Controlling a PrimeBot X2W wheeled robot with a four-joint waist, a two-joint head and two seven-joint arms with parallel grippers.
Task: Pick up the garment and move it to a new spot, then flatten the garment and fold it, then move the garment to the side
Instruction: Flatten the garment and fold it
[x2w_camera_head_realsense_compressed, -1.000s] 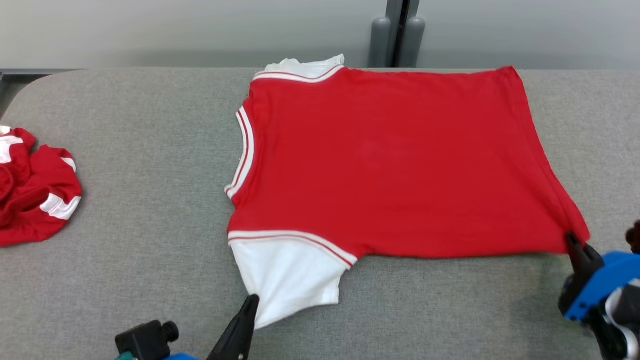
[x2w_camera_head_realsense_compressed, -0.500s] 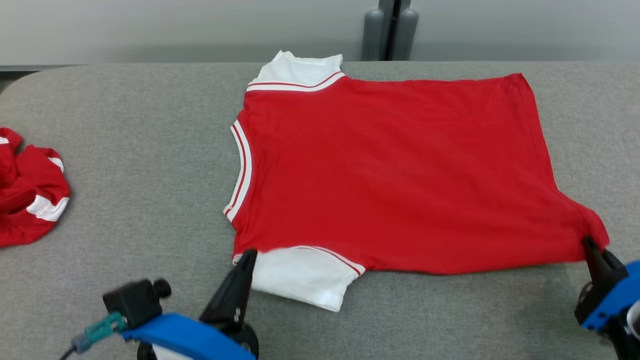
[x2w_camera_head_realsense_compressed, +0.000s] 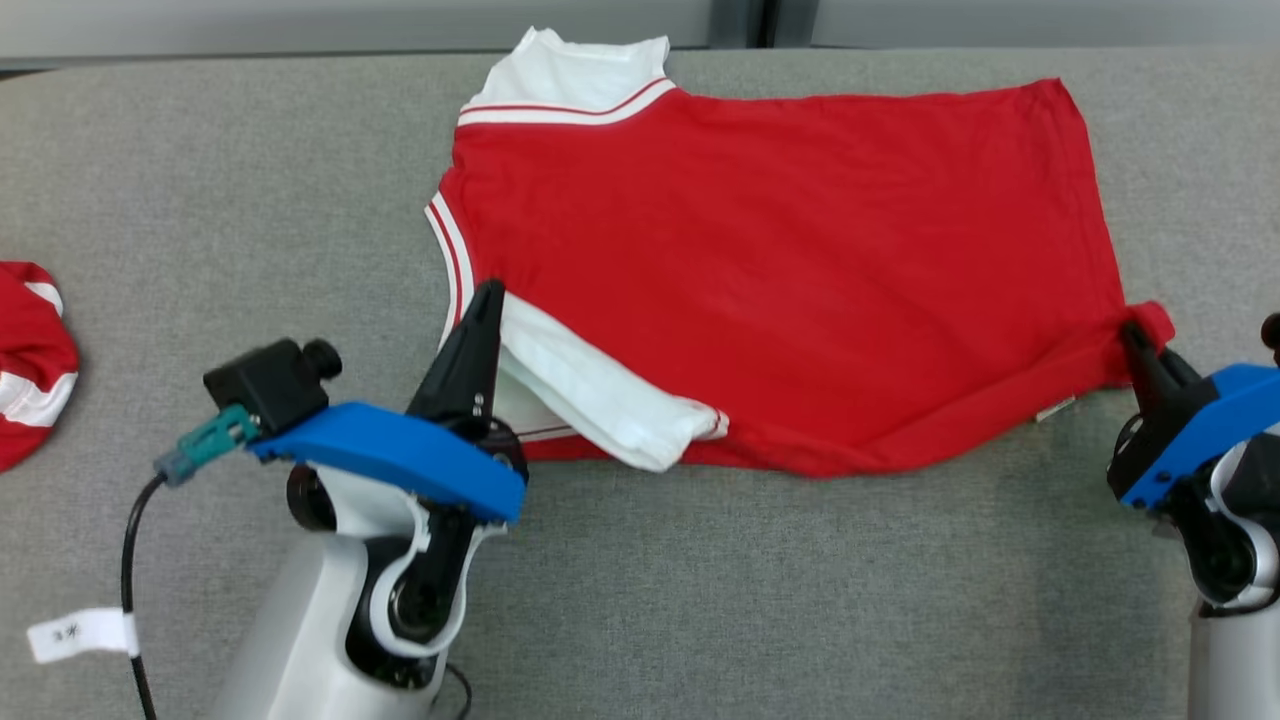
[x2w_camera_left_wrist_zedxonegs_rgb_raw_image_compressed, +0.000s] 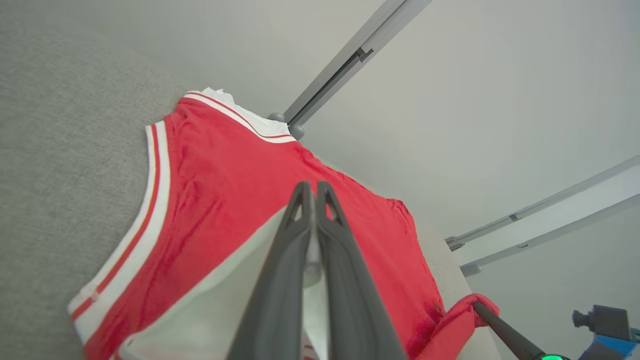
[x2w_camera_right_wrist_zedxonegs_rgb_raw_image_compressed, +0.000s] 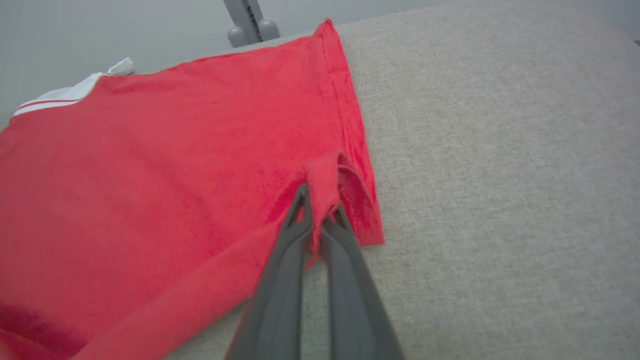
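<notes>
While both jaws grip the garment (x2w_camera_head_realsense_compressed: 780, 270), a red heap (x2w_camera_head_realsense_compressed: 30, 370) sits half cropped.

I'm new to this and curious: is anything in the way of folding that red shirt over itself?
Nothing visible does. The left claw grips the shirt by its white sleeve, the right claw by its hem corner, and the cloth ahead is bare.

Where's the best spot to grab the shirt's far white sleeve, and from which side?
Pinch the far white sleeve at its loose cuff corner, coming down from the near side of the table: it lies flat, sticking out past the red body, so that outer edge looks easiest to lift.
</notes>
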